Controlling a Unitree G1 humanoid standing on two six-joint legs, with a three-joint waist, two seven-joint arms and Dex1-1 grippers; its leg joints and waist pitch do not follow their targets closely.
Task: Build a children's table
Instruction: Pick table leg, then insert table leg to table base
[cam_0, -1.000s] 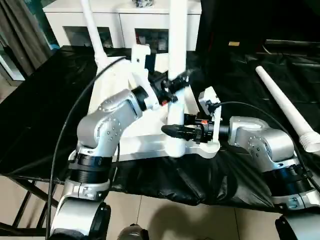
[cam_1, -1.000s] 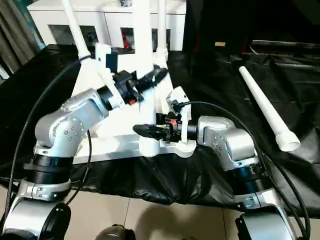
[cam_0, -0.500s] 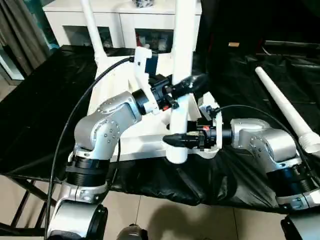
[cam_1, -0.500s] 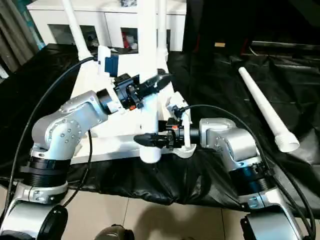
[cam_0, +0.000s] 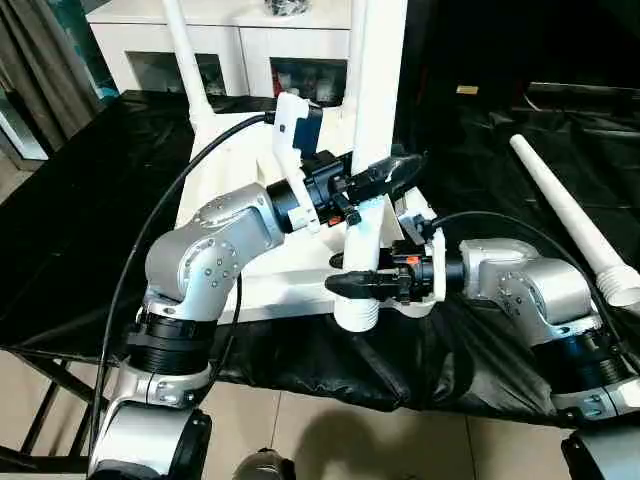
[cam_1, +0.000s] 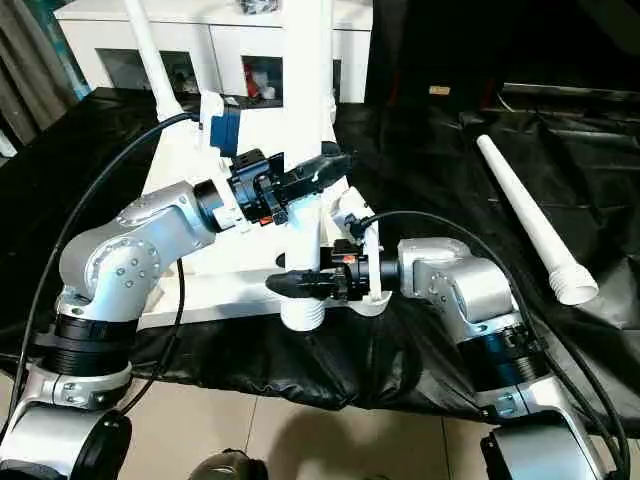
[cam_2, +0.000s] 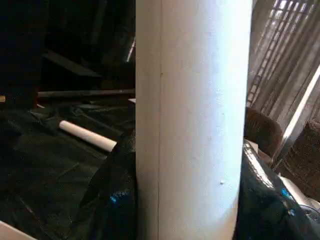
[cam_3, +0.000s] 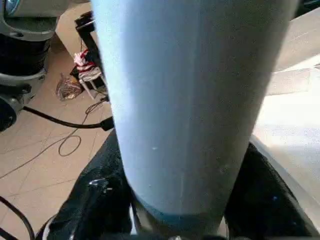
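The children's table top (cam_0: 290, 275) lies underside up on the black cloth. One leg (cam_0: 183, 50) stands in its far left corner and another leg (cam_1: 326, 60) stands at the far right. I hold a third white leg (cam_0: 372, 90) nearly upright at the near right corner. Its ribbed lower end (cam_0: 355, 315) hangs just in front of the top's front edge. My left gripper (cam_0: 395, 172) is shut on the middle of this leg. My right gripper (cam_0: 345, 285) is shut on it just above the lower end, and in both wrist views black fingers (cam_3: 100, 200) hug the tube.
A loose leg (cam_0: 565, 210) lies on the black-draped table (cam_0: 80, 200) at the right. A white cabinet with glass doors (cam_0: 240, 45) stands behind. A black cable (cam_0: 150, 240) loops off my left arm. Tiled floor lies below the table's front edge.
The held leg has moved toward me and a little right, and its ribbed end now hangs in front of the top's edge. My left gripper moved right with it. The right gripper's jaws narrowed.
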